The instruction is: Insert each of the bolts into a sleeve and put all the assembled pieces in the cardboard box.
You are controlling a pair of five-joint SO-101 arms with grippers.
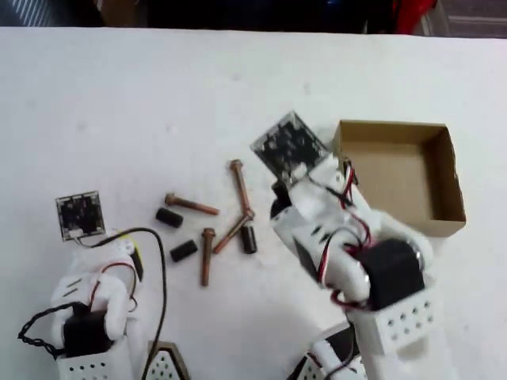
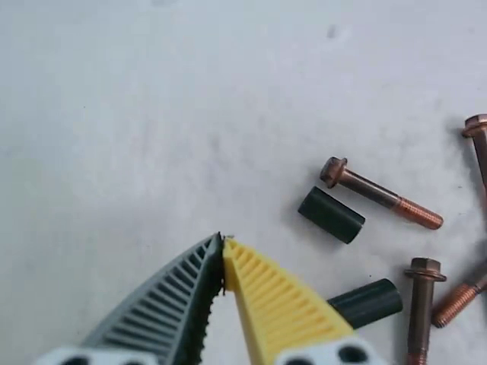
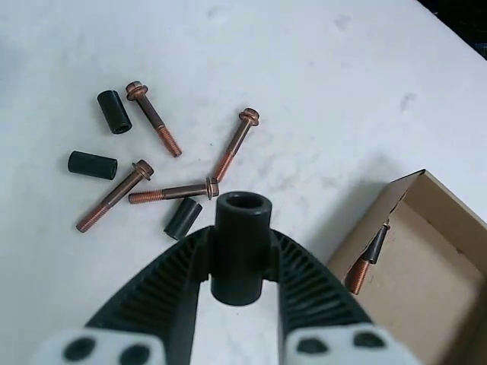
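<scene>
The right gripper [image 3: 240, 242] clamps an upright black cylindrical sleeve [image 3: 242, 220], its bore showing. The left gripper [image 2: 223, 247], its grey and yellow fingers [image 2: 266, 296] pressed tip to tip, holds nothing. It sits at 8 o'clock of four loose copper-coloured bolts [image 1: 190, 204] and three more black sleeves [image 1: 183, 251]. The open brown cardboard box [image 1: 447, 178] lies at 3 o'clock of them. Inside it, a sleeved bolt [image 3: 369, 255] is half hidden by the box wall.

Left pincer [image 2: 224, 243] has its tips touching, while right pincer [image 3: 240, 237] clamps a sleeve [image 3: 242, 262].

Copper bolts [image 3: 153, 119], black sleeves [image 3: 114, 112]
</scene>
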